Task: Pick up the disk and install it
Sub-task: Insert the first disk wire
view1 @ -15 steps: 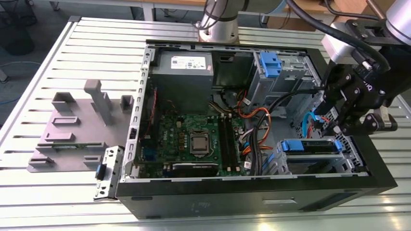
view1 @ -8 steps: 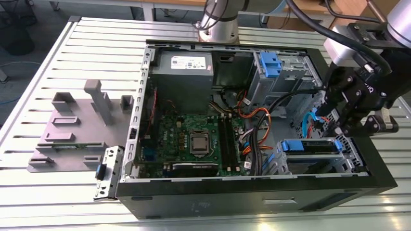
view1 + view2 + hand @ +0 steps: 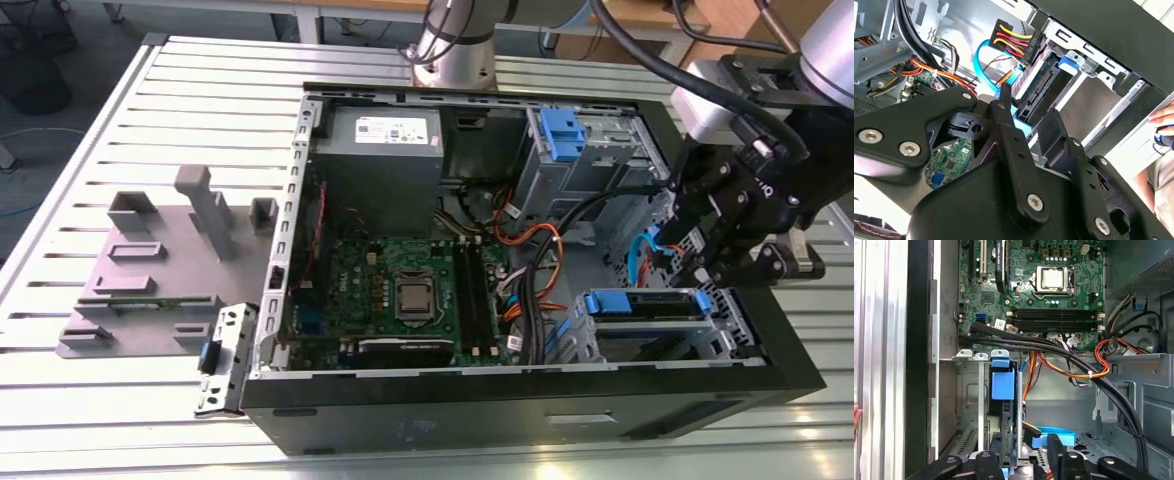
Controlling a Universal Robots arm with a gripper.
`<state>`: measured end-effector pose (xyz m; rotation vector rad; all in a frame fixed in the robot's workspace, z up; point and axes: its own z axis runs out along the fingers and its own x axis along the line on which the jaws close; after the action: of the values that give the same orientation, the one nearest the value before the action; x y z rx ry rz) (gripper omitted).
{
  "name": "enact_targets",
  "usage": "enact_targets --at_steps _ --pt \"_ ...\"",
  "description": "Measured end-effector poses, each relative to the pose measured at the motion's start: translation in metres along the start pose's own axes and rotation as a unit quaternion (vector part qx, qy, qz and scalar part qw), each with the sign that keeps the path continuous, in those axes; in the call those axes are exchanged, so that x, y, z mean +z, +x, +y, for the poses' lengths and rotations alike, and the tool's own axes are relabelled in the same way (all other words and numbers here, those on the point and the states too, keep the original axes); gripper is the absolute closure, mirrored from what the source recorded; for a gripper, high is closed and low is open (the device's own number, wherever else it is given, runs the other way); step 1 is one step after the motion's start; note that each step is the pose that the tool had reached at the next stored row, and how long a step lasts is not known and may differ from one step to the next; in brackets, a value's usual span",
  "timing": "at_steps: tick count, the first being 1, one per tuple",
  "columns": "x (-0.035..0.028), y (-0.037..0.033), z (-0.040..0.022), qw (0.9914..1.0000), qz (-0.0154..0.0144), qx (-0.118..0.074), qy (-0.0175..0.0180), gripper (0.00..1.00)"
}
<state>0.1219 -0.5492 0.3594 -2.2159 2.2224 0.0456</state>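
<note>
Black and orange cables ran thick across the case between the circuit board and the drive cage, crowding the way down. Beside the disk in the cage, one bay stood open, with a blue cable curling just beside it.

An open black computer case lies on a slatted metal table. Inside it, a green motherboard sits beside a grey power supply, and orange and black cables run past them. A grey fixture rests on the table, to the exterior view's left of the case.
</note>
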Motion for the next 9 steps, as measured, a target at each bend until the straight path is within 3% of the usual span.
enact_targets --at_steps 3,9 --pt "0.0002 0.0000 0.0002 1.00000 0.0000 0.000 0.0000 0.52" --pt "0.0005 0.0000 0.0064 1.00000 0.0018 0.000 0.0004 0.52"
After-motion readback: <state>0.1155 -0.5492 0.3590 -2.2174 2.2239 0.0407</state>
